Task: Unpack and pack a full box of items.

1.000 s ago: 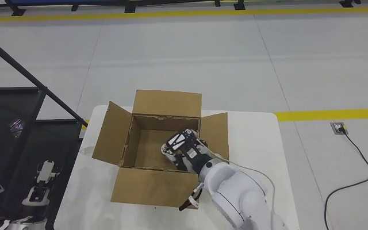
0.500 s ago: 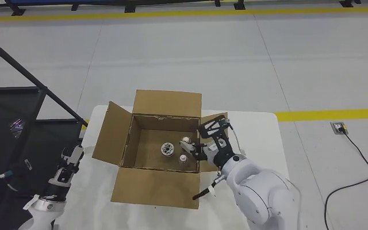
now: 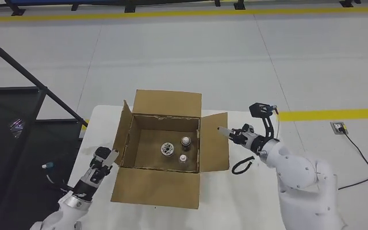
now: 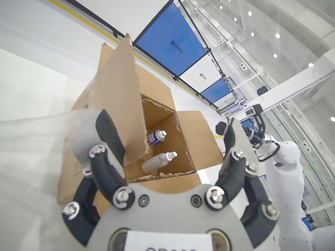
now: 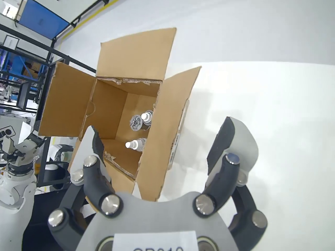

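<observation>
An open cardboard box stands mid-table with its flaps out. Inside stand a round-topped can, a spray can and a white spray bottle. My left gripper is by the box's left flap, which stands nearly upright. In the left wrist view this gripper is open and empty, with the flap's edge between its fingers and two bottles beyond. My right gripper hangs just right of the right flap; it is open and empty, facing the box.
The white table has bare room to the right of the box and a narrow strip on the left. A black cable loop lies near the right arm. A dark metal rack stands off the table's left side.
The right arm has come out of the box and drawn back to its right side. The left arm has moved to the left flap, which has swung from spread out to nearly upright.
</observation>
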Controlling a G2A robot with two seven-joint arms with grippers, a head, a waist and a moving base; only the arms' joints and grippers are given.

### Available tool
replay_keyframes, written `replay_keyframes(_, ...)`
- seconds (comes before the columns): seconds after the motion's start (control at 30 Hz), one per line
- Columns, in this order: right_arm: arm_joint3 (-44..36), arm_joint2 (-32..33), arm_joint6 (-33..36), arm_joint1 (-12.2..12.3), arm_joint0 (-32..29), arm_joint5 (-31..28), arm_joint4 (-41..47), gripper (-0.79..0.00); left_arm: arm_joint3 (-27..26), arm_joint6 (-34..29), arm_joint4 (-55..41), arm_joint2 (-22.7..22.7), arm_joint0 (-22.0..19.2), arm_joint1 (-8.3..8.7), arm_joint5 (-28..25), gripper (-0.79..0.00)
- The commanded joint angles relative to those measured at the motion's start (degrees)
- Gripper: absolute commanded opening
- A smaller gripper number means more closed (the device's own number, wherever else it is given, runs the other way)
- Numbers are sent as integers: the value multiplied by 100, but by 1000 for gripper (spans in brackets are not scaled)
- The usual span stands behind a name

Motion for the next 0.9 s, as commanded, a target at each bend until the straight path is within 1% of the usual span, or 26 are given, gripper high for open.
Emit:
replay_keyframes(0.0,318,-76,483,24,210,-262,392,0,75,-114,31,150,-64,2,17,0)
replay_keyframes(0.03,429,-108,662,39,310,-421,504,0,116,-155,58,217,-95,2,25,0)
replay_keyframes(0.1,574,-153,786,57,429,-579,758,0,199,-186,133,334,-151,2,45,0)
replay_keyframes(0.2,668,-254,1010,74,530,-916,1401,0,317,-206,229,479,-222,1,65,0)
replay_keyframes(0.3,722,-392,1136,89,627,-1106,1856,0,437,-203,297,596,-301,0,90,0)
replay_keyframes(0.4,755,-585,879,84,665,-1241,2177,0,590,-207,309,681,-398,0,130,0)
replay_keyframes(0.5,858,-977,730,72,747,-1373,2148,0,767,-217,278,751,-524,0,190,0)
replay_keyframes(0.7,1334,-1569,209,23,959,-1562,2353,0,976,-185,234,841,-670,1,250,0)
replay_keyframes(0.87,1840,-2002,-100,-12,1154,-1615,2256,0,1015,-116,145,853,-691,3,265,0)
